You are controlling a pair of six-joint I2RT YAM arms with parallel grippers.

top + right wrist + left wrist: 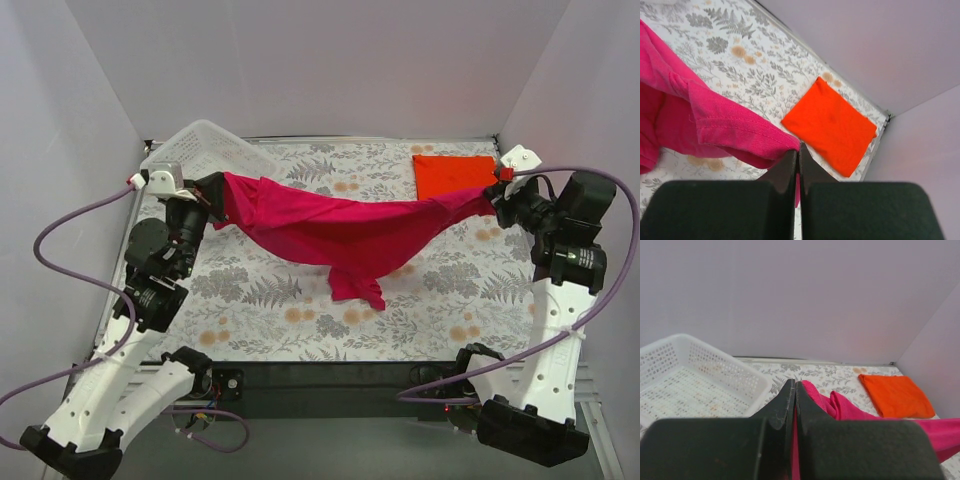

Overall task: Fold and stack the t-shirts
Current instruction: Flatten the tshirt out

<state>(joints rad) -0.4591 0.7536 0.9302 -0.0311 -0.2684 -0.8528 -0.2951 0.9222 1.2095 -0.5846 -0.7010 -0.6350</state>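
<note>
Top view: the pink shirt point(340, 235) hangs strung between the left end effector point(222, 195) and the right end effector point(492, 195). Its middle sags to the tabletop point(270, 320). It looks light and limp, best held at seams or hems. The orange shirt point(455, 175) lies folded in the far right corner.

Left wrist: the fingers are clamped on pink cloth, and the basket point(690, 375) alongside looks empty.

Right wrist: the fingers pinch a stitched pink hem.

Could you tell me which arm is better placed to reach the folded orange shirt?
Probably the right. The right gripper, shut on the pink shirt, is just beside the orange shirt; the left gripper holds the other end, over by the basket.
</note>
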